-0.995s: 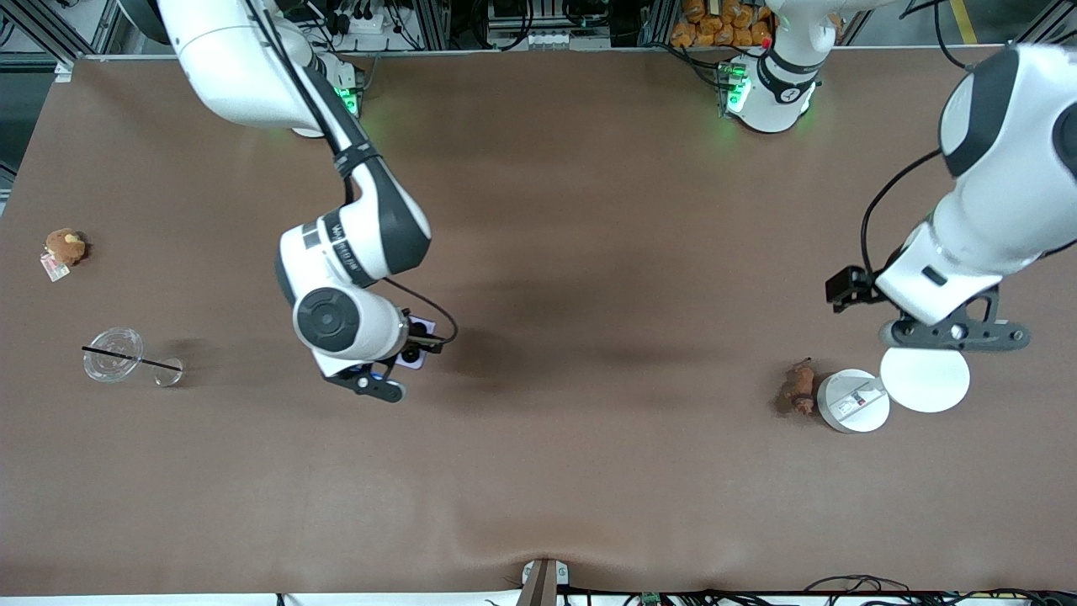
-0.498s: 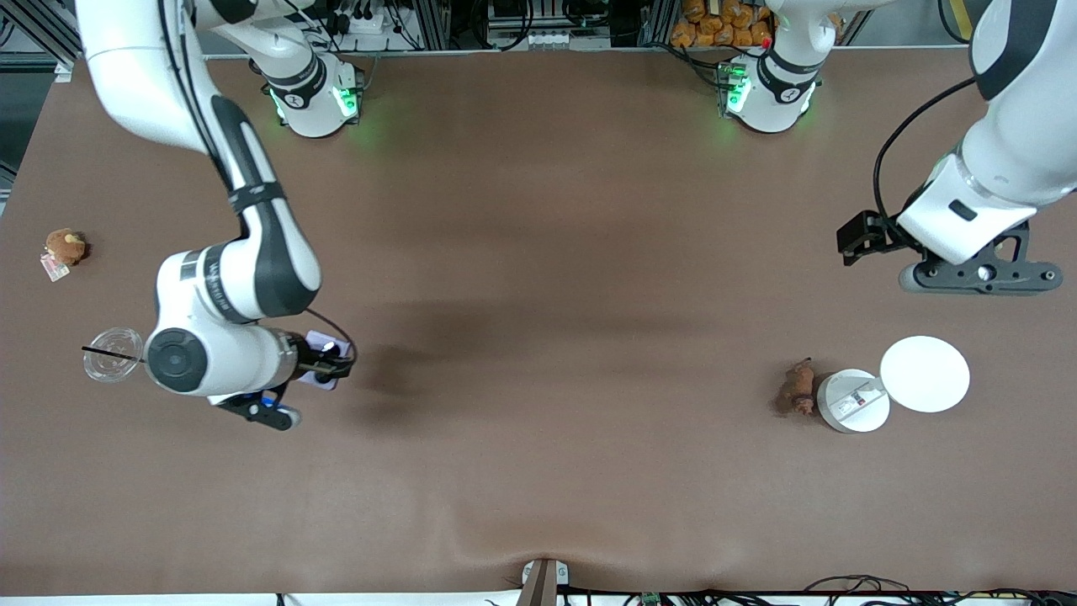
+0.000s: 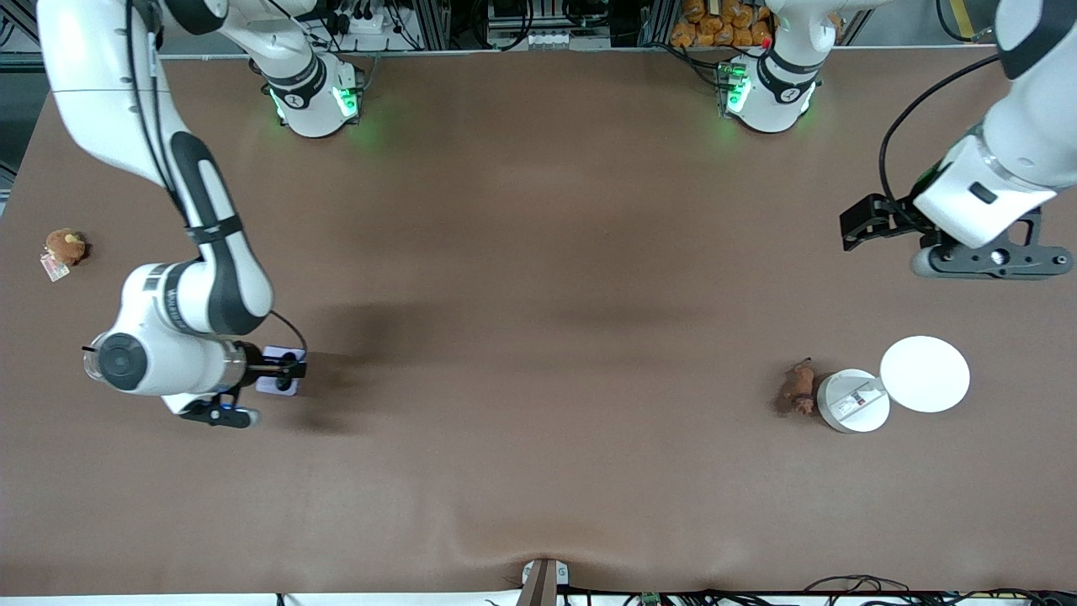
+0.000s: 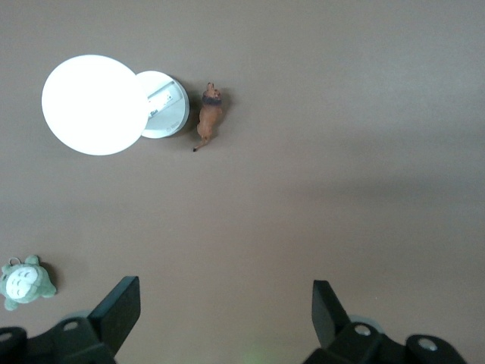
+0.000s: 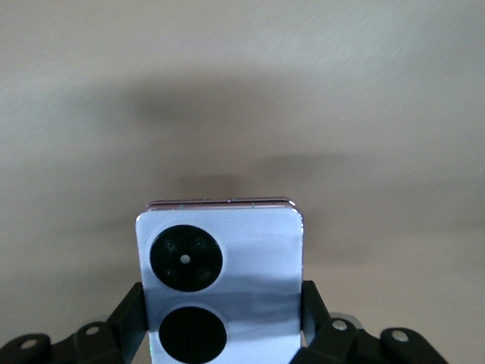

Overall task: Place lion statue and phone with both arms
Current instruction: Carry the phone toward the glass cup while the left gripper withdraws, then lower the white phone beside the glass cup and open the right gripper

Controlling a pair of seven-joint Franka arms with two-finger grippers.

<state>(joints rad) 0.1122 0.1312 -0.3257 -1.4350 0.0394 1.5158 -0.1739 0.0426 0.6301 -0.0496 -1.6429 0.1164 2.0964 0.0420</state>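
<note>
Toward the right arm's end of the table, above bare tabletop: right gripper (image 3: 267,374) pinching phone (image 3: 280,383) by its 2 edges. Toward the left arm's end: left gripper (image 3: 993,261) aloft, fingers spread, empty. Below on the table, lion statue (image 3: 798,386) touching white round container (image 3: 853,401), beside white disc (image 3: 925,374).

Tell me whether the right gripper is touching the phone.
Touching. In the right wrist view the right gripper has its fingers pressed against both side edges of the phone, holding it off the table.
</note>
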